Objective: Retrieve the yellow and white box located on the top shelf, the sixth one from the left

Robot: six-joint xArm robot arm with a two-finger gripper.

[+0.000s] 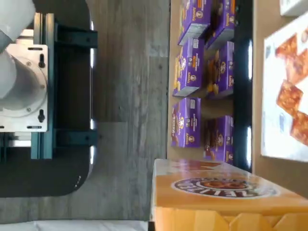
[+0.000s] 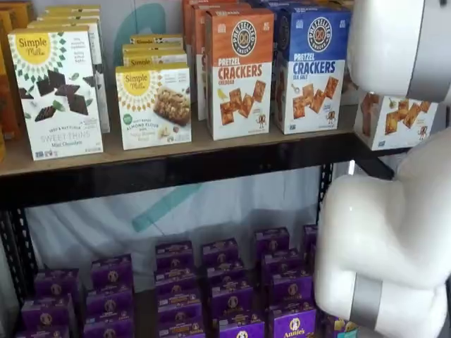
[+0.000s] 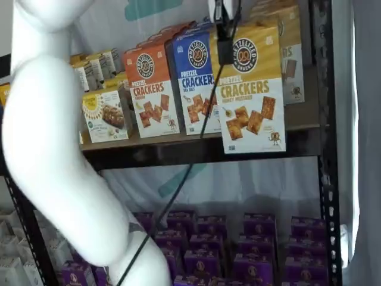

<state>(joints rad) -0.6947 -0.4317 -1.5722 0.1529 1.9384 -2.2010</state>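
Note:
The yellow and white pretzel crackers box point(image 3: 250, 89) hangs in front of the top shelf's edge, upright, clear of the other boxes. My gripper point(image 3: 224, 37) reaches down from the view's top edge, its black fingers closed on the box's upper part. In a shelf view only the box's white lower part point(image 2: 394, 121) shows, under my white arm point(image 2: 394, 49). In the wrist view the yellow box point(image 1: 226, 192) lies close to the camera.
An orange pretzel crackers box point(image 3: 152, 89) and a blue one point(image 3: 193, 80) stand to its left on the top shelf point(image 3: 178, 146). Another yellowish box point(image 3: 293, 53) stands behind it. Purple boxes point(image 3: 256, 244) fill the lower shelf. A black cable point(image 3: 196, 149) hangs down. The shelf's post point(image 3: 324, 149) is at the right.

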